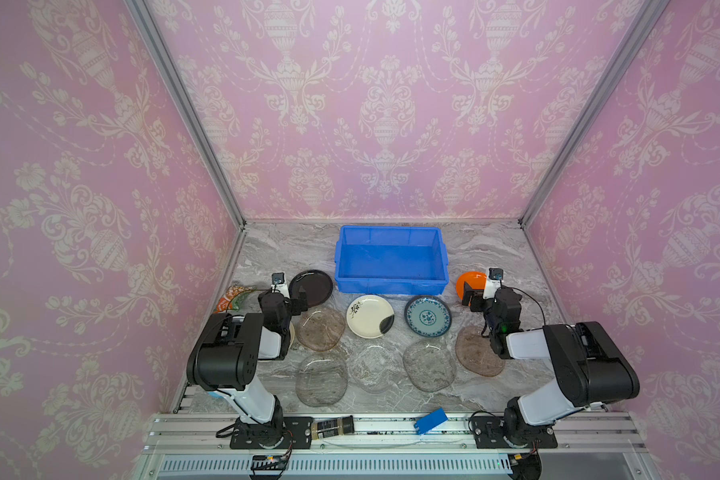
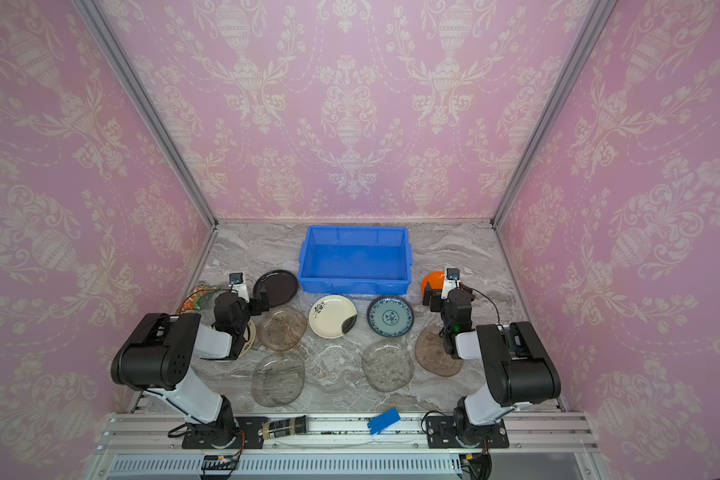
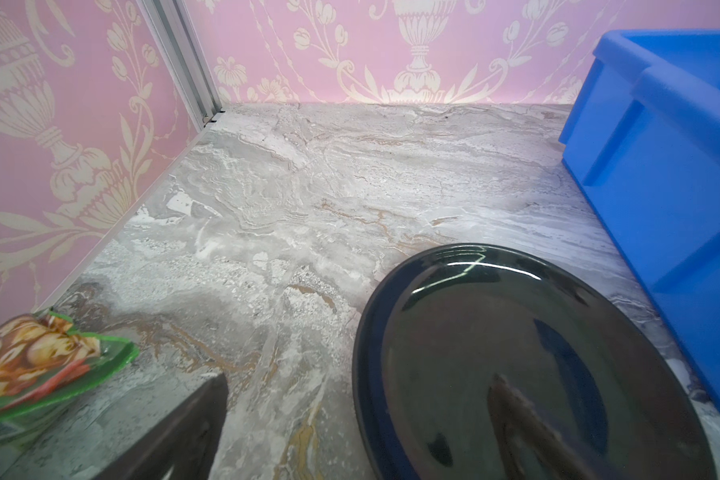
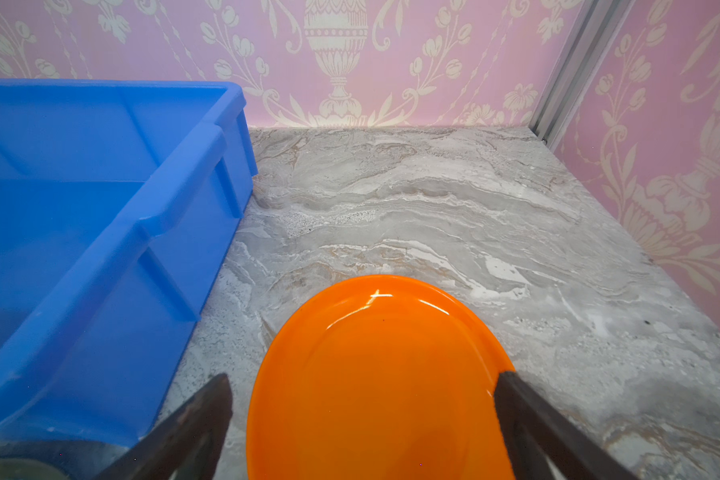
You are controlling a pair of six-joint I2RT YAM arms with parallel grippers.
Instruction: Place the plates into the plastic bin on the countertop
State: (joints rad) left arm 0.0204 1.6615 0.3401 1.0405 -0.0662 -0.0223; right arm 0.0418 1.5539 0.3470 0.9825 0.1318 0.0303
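at the 12 o'clock end of the surface (image 1: 283, 249) stood the blue plastic bin (image 1: 391, 286), every plate lying outside it. at its 8 o'clock the left fingers (image 3: 192, 419) were spread wide, one above the black plate (image 1: 310, 286) and one beyond its rim, while at its 4 o'clock the right fingers (image 4: 528, 415) stood spread either side of the orange plate (image 4: 375, 374), pinching nothing. the cream plate (image 1: 366, 316), blue-patterned plate (image 1: 427, 316) and glass plates (image 1: 429, 365) lay at its 6 o'clock.
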